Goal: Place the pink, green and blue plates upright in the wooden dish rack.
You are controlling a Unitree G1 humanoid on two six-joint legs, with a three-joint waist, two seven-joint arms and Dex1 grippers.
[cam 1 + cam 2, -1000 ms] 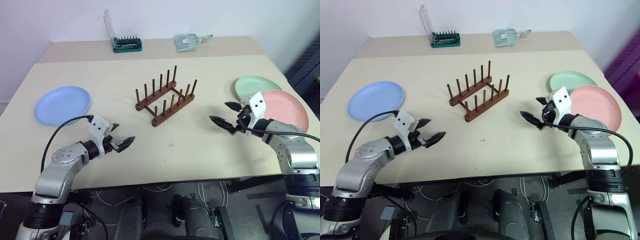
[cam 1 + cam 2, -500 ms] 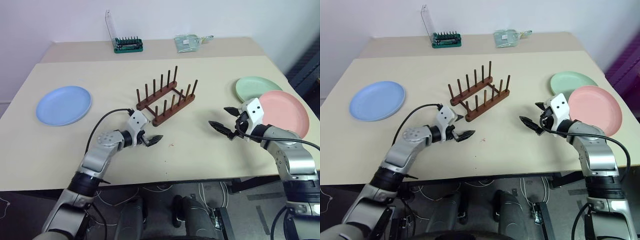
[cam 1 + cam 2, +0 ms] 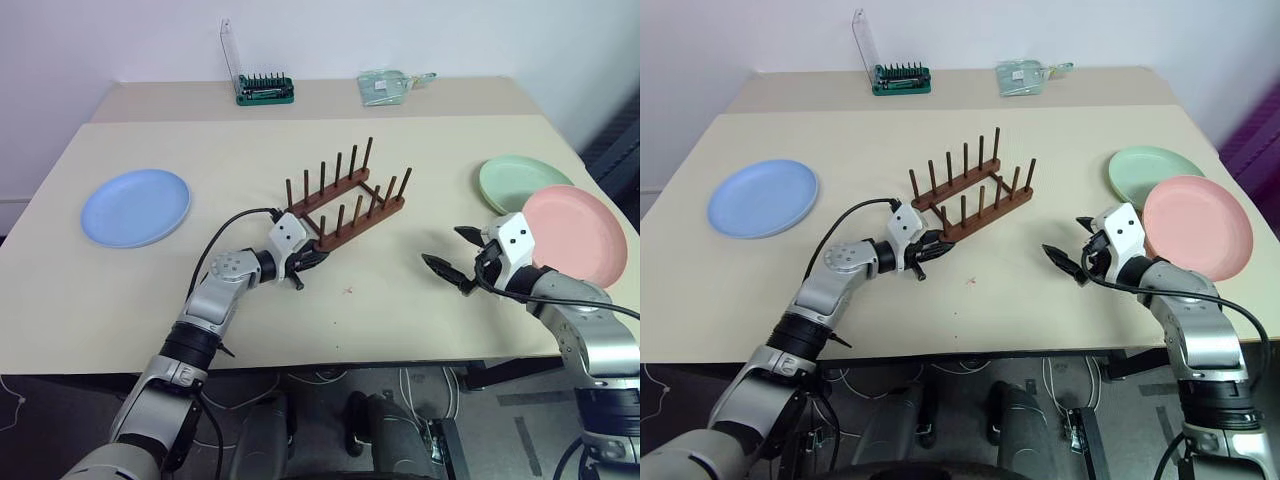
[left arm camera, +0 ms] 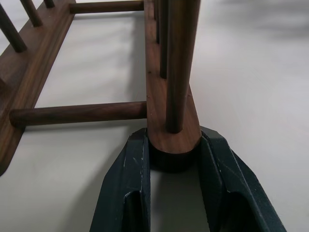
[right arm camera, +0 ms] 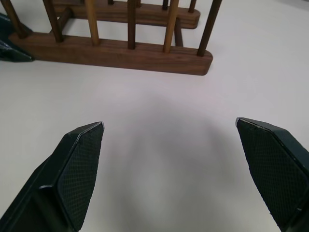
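Note:
The wooden dish rack [image 3: 345,200] stands mid-table with nothing between its pegs. My left gripper [image 3: 308,262] is shut on the near end of its front rail, the rail end [image 4: 171,137] clamped between both fingers. To the right of the rack my right gripper [image 3: 443,247] hovers open over bare table, holding nothing. The blue plate [image 3: 135,206] lies flat at the far left. At the right, the pink plate [image 3: 580,232] lies flat, overlapping the green plate [image 3: 515,180] behind it.
A green screwdriver-bit holder [image 3: 264,92] with its clear lid raised and a clear plastic packet [image 3: 385,87] sit on the back table. The table's front edge [image 3: 330,362] runs just below both arms.
My left arm swung right and forward from near the blue plate to the rack, and its fingers closed on the front rail's end. The right gripper drew back slightly, still open.

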